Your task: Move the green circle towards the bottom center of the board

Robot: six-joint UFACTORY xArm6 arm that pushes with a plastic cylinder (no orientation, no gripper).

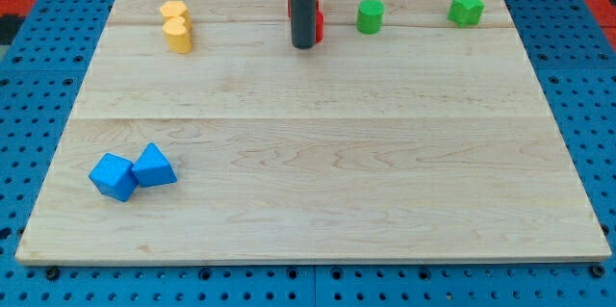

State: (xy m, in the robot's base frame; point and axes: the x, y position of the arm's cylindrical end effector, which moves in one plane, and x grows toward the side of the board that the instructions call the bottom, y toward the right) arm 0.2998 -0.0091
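- The green circle [370, 15] is a short, bright green round block standing upright on its flat end, near the view's top edge of the wooden board [318, 172], a little to the view's right of centre.
- Being round, it points no particular way; its axis runs straight up from the board, and no long side can be made out.
- My tip [304, 45] sits just to the view's left of the green circle, apart from it, with bare wood between them.
- The rod has no fingers, so there is nothing to open or close, and it grips nothing.
- Two red blocks are mostly hidden behind the rod; only slivers show at either side, so their shapes cannot be told.
- The rod's upper part is cut off by the view's top edge.
- A second green block [466, 8], with an uneven outline, stands well to the view's right of the green circle, near the top right corner.
- Two yellow blocks [177, 26] touch each other near the top left; their shapes are hard to make out.
- A blue cube [114, 176] and a blue triangle [154, 166] touch each other near the bottom left.
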